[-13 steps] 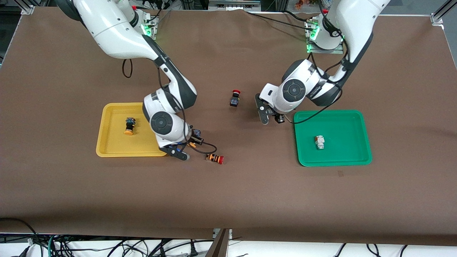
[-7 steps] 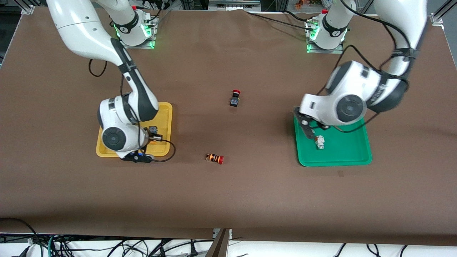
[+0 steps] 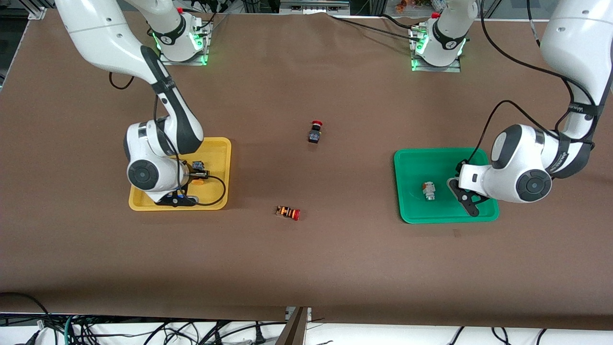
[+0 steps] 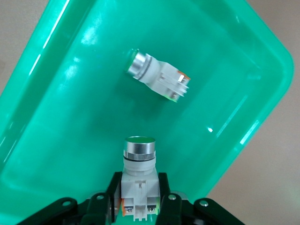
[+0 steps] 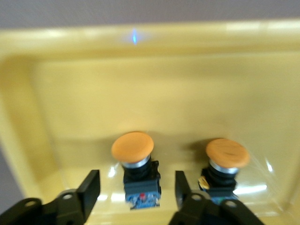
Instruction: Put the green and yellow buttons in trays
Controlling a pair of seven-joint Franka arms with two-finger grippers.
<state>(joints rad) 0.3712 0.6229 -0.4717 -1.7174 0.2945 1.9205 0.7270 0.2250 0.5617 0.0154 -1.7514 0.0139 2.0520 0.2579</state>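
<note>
The left wrist view shows the left gripper (image 4: 137,206) closed on a white-bodied button (image 4: 137,180) over the green tray (image 4: 56,154), in which a second white-bodied button (image 4: 157,77) lies on its side. In the right wrist view, the right gripper (image 5: 136,190) is seen over the yellow tray (image 5: 140,84) with its fingers spread wide of one orange-capped button (image 5: 134,164), apparently not touching it. Another orange-capped button (image 5: 225,164) lies just beside it.

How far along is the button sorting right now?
One white button lies in the green tray. The left gripper holds the second over it, unreleased. In the yellow tray, one yellow button rests; the right gripper, open, straddles the other. Only release and retreat remain.
</note>
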